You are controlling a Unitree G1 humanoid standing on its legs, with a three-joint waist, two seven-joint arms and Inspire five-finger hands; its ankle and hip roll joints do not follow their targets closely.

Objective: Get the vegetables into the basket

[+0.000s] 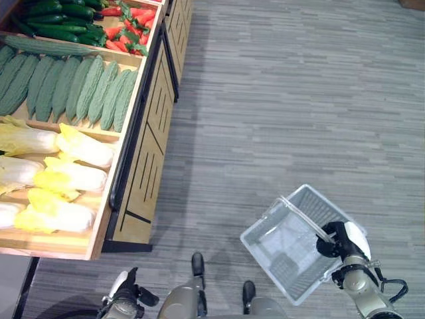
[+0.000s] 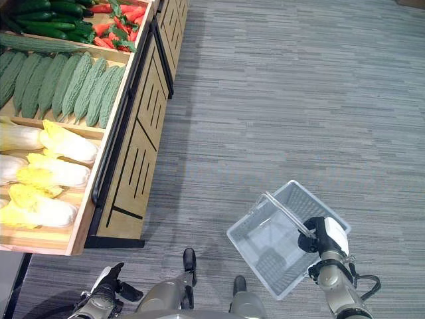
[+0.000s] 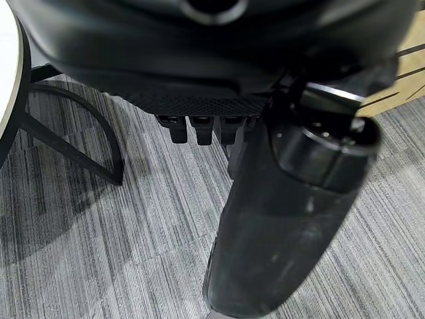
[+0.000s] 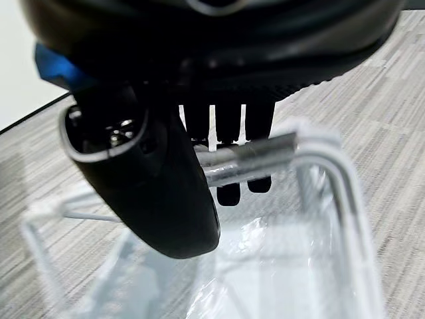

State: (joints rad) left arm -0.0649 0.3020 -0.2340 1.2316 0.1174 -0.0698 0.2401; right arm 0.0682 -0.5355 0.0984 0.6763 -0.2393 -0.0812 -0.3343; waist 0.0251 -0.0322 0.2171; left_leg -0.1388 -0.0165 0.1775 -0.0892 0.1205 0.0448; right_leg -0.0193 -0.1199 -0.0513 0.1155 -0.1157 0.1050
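Grey floor (image 1: pixel 279 100) separates stand (image 1: pixel 143 133) from empty basket (image 1: pixel 292 242), its handle (image 4: pixel 249 156) clasped by right robot hand (image 1: pixel 339 242); left robot hand (image 3: pixel 199 126), open and empty, risks fumbling cabbages (image 1: pixel 66 176).

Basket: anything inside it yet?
No vegetables: the basket, hanging by its handle from the right hand, shows a bare mesh bottom. That hand covers a small part of one corner.

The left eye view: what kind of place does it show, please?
Probably a grocery shop's produce section, or a mock-up of one. A wooden display stand holds sorted bitter gourds, napa cabbages and cucumbers, and the right hand carries a shopping basket.
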